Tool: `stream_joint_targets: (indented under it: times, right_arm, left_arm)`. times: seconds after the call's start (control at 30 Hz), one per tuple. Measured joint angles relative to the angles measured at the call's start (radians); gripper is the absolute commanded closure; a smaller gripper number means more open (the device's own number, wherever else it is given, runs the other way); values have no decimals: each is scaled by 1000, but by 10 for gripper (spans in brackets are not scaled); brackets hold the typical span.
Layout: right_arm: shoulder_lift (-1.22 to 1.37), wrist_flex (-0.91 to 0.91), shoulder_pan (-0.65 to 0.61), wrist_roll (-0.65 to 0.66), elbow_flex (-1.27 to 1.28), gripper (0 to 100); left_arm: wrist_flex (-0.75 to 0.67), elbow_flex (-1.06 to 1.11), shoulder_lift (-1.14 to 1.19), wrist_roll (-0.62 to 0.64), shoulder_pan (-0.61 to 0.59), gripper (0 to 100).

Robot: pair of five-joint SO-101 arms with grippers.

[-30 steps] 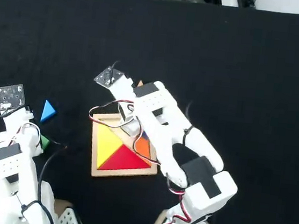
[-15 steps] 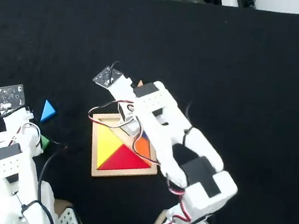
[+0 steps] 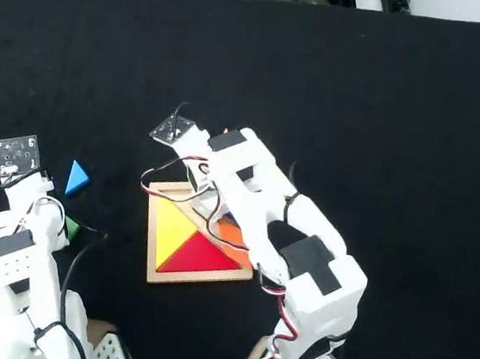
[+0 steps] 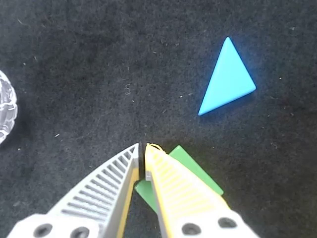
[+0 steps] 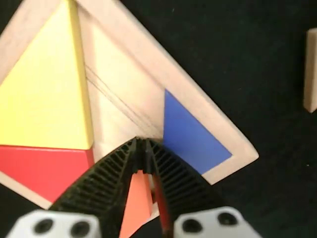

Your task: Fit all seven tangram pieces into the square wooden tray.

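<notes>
Since a second ago my right arm has swung its elbow leftward, closer over the tray; my left arm has held still. The square wooden tray (image 3: pixel 153 271) lies on the black cloth (image 3: pixel 403 120), holding a yellow triangle (image 3: pixel 170 223), a red triangle (image 3: pixel 201 258), an orange piece (image 5: pixel 136 198) and a dark blue piece (image 5: pixel 190 131) against one rim. My right gripper (image 5: pixel 143 144) hangs over the tray's bare wood, tips pressed together, with the orange piece showing beneath. My left gripper (image 4: pixel 142 148), its tips also together, sits over a green piece (image 4: pixel 198 171); a light blue triangle (image 4: pixel 227 79) lies near it.
</notes>
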Motion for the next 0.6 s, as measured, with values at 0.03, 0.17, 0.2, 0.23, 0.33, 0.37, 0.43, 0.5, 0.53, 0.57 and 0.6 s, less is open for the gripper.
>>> stream_joint_targets:
  times: [0.03,0.17,0.2,0.23,0.33,0.37,0.43,0.5,0.53,0.57,0.6]
  right_arm:
    - [0,2,5,0,0,988]
    - [0,2,23,0,0,988]
    - [-2,2,25,0,0,988]
    - [-11,2,25,0,0,988]
    - [-87,2,29,0,6,988]
    - [-121,2,29,0,17,988]
    - [-198,2,28,0,57,988]
    - [-293,8,28,0,109,988]
    - [-341,9,28,0,143,987]
    - [-390,14,32,0,181,987]
    - [-434,23,37,8,219,987]
  left_arm:
    - [0,0,0,0,0,967]
    - [0,0,0,0,0,967]
    - [0,0,0,0,0,967]
    - [0,0,0,0,0,967]
    - [0,0,0,0,0,967]
    - [0,0,0,0,0,967]
    - [0,0,0,0,0,967]
    - [0,0,0,0,0,967]
    - [0,0,0,0,0,967]
    - [0,0,0,0,0,967]
    - [0,0,0,0,0,967]
